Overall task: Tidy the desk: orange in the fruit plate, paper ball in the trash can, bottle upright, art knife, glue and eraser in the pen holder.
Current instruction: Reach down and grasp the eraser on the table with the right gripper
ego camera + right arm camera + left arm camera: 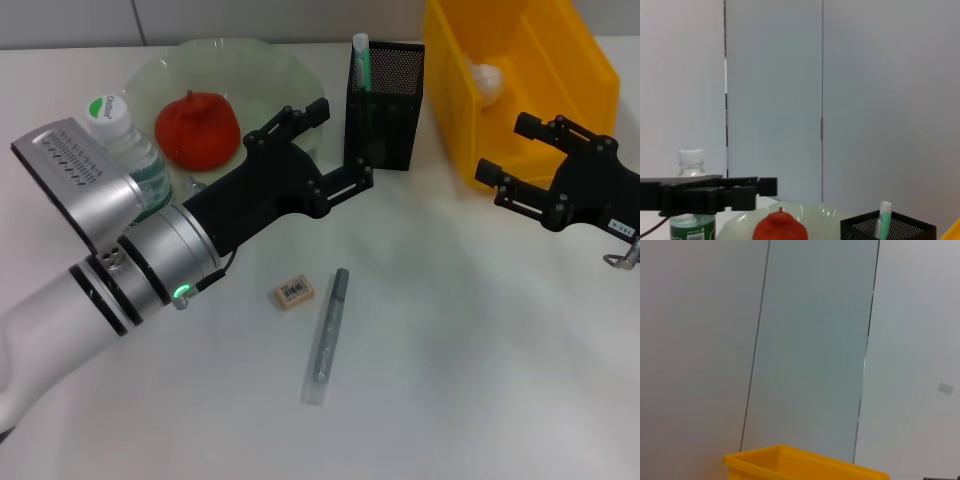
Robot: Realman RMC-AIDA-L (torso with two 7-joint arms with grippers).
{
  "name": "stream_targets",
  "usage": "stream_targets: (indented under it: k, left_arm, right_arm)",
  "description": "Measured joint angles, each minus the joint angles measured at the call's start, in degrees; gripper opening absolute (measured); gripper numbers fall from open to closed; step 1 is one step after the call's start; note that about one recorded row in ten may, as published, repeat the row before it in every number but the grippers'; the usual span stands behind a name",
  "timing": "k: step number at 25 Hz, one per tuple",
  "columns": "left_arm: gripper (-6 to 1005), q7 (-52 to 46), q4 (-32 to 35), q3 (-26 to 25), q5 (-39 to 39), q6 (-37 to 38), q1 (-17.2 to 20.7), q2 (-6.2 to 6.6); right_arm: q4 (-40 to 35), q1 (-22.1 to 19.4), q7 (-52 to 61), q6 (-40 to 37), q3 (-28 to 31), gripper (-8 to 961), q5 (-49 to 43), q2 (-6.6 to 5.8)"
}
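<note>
The orange [197, 128] lies in the pale green fruit plate [280, 65]. An upright bottle [125, 140] with a white cap stands beside the plate. A glue stick [360, 55] pokes out of the black mesh pen holder [390, 110]. Inside the yellow trash can [540, 70] sits the paper ball [487, 80]. On the table lie the eraser [294, 292] and the silver art knife [328, 335]. My left gripper [344, 142] hovers open and empty beside the pen holder. My right gripper [502, 148] is open and empty in front of the trash can.
The right wrist view shows the bottle [690, 200], orange [780, 227], pen holder [887, 231] and the left arm's gripper [710, 192]. The left wrist view shows only the trash can's rim [790, 462] against a wall. The left forearm [110, 270] crosses the table's left side.
</note>
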Motion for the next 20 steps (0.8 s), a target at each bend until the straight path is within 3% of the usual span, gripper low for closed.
stream_targets:
  k: [7, 9, 15, 18, 19, 20]
  left_arm:
    - [844, -5.7, -6.0, -0.2, 3.6, 8.3, -0.9, 1.21]
    - [844, -9.2, -9.9, -0.2, 6.6, 13.2, -2.1, 2.68]
    - [844, -9.8, -16.2, -0.3, 9.3, 22.4, -2.5, 4.85]
    - [844, -9.7, -18.5, -0.3, 11.1, 26.8, -2.3, 7.06]
    - [844, -9.7, -19.6, -0.3, 12.3, 28.0, -2.3, 8.31]
    - [844, -9.7, -19.6, -0.3, 12.3, 28.0, -2.3, 8.31]
  right_arm:
    - [1.9, 0.0, -0.5, 3.0, 0.6, 769, 4.6, 0.47]
    - [3.8, 0.1, -1.1, 3.6, 0.6, 769, 7.1, 0.41]
    - [4.6, 0.4, 0.4, 1.9, 0.0, 768, 7.4, 0.37]
    - [5.2, 1.2, 1.4, 1.1, -0.7, 767, 7.0, 0.36]
    - [5.1, 1.9, 3.9, 1.2, -2.4, 767, 6.4, 0.27]
    - [5.1, 1.9, 3.9, 1.2, -2.4, 767, 6.4, 0.27]
